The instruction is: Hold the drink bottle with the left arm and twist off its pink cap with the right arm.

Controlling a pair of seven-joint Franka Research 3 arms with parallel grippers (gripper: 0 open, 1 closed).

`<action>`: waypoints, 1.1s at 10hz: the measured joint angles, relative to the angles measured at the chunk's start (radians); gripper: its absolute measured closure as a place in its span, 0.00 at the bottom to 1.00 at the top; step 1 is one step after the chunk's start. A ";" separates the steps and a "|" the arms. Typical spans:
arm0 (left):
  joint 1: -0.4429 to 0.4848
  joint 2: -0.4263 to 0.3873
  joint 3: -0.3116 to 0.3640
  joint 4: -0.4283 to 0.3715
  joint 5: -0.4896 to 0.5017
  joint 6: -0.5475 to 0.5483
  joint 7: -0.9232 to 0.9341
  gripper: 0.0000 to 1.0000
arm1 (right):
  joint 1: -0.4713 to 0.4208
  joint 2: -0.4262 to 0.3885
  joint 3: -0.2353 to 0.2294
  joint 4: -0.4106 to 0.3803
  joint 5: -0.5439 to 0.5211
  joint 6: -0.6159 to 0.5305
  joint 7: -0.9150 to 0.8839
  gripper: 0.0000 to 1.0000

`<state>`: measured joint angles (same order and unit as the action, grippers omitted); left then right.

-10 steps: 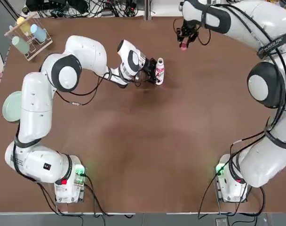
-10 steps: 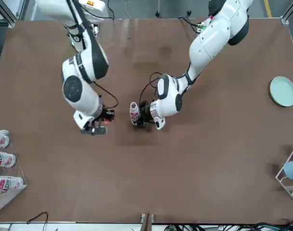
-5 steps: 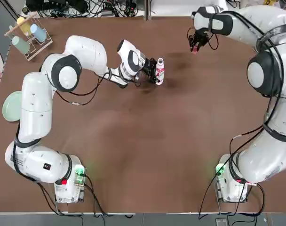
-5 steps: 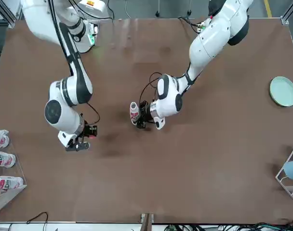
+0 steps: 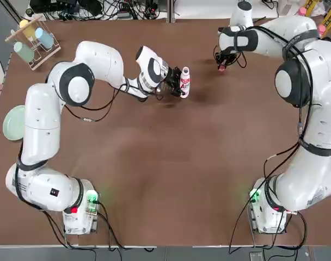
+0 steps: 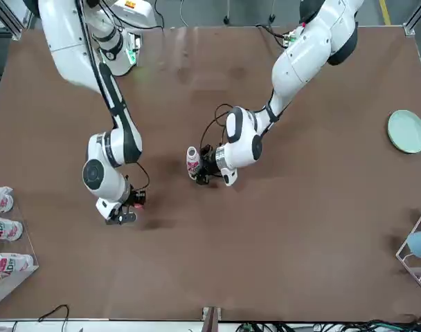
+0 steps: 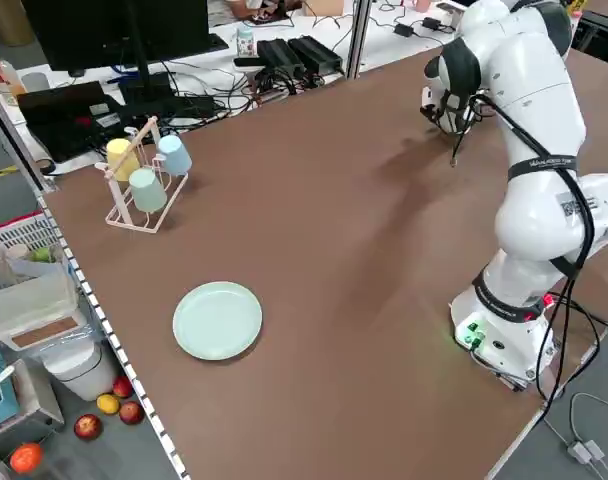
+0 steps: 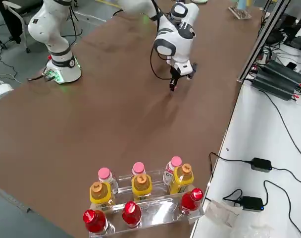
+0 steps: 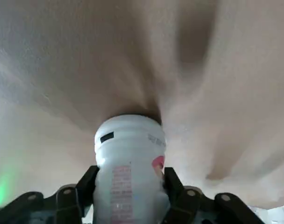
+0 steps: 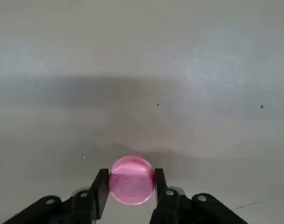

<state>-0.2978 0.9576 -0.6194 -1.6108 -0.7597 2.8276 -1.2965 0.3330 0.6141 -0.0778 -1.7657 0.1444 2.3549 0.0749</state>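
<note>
The left gripper (image 5: 179,86) clamps the uncapped white drink bottle (image 5: 184,82), red-pink print, upright between its fingers. Well apart, the right gripper (image 10: 131,185) pinches the round pink cap (image 10: 132,180) just above the table (image 5: 171,163); its wrist view shows this grip.

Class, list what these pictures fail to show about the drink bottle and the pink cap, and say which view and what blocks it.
- Drink bottle: left wrist view, neck cut off by bottom edge.
- Drink bottle in left side view: hidden behind the left arm.
- Pink cap: right wrist view, underside faces away; top view, too small for detail.
</note>
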 joint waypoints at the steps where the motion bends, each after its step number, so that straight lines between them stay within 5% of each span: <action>1: 0.000 0.000 0.000 0.000 0.000 0.000 0.000 0.37 | -0.001 0.008 0.000 -0.004 -0.002 0.008 0.000 0.55; 6: 0.000 0.000 0.000 0.000 0.000 0.000 0.000 0.37 | 0.003 0.036 0.004 -0.050 -0.006 0.090 -0.002 0.53; 9: -0.001 0.000 0.000 0.001 0.000 0.000 0.000 0.33 | 0.003 0.036 0.004 -0.051 -0.006 0.089 -0.004 0.35; 11: -0.001 0.001 0.000 0.002 0.000 0.000 0.002 0.28 | 0.002 0.034 0.004 -0.049 -0.006 0.076 -0.011 0.11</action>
<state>-0.2992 0.9591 -0.6192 -1.6087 -0.7596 2.8277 -1.2945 0.3345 0.6485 -0.0741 -1.8148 0.1386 2.4307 0.0643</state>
